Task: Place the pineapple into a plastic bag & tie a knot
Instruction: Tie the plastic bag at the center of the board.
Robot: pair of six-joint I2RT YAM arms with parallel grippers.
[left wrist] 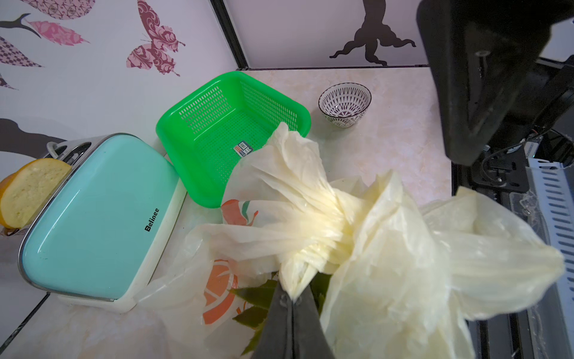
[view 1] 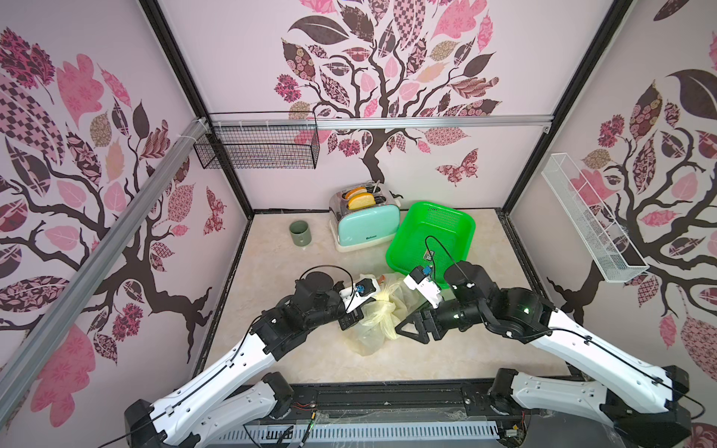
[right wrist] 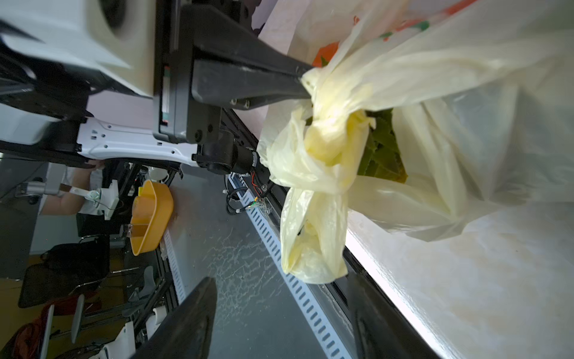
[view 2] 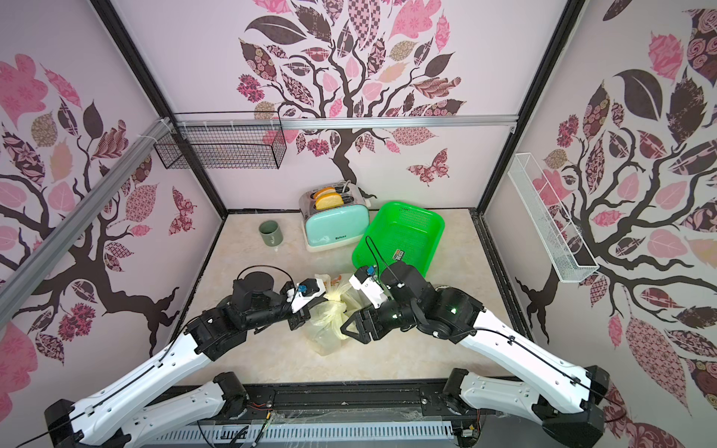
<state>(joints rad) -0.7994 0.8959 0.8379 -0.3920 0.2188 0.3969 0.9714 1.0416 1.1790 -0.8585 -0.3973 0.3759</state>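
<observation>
Left wrist view puts the left gripper (left wrist: 292, 300) at the frame's lower edge, its two dark fingers pressed together on a fold of the plastic bag (left wrist: 388, 264) just under the knot (left wrist: 329, 223). Most of each finger is cut off by the frame. The knot is a bunched twist of pale-yellow handles with two loose ends flaring out. Of the pineapple (left wrist: 257, 295) only some green leaves show through the thin film, and its body cannot be made out. In both top views the bag lies on the table just in front of the green basket (view 1: 430, 236), on the robot's side of it, with both wrists crowding over it and covering much of it. The right gripper (right wrist: 281, 279) stands with its fingers wide apart and holds nothing. One loose end hangs near the gap between them, and whether it touches a finger I cannot tell. A patterned bowl (left wrist: 344, 104) near the basket shows only in the left wrist view. A mint toaster (view 1: 366, 229) sits just beside the basket.
</observation>
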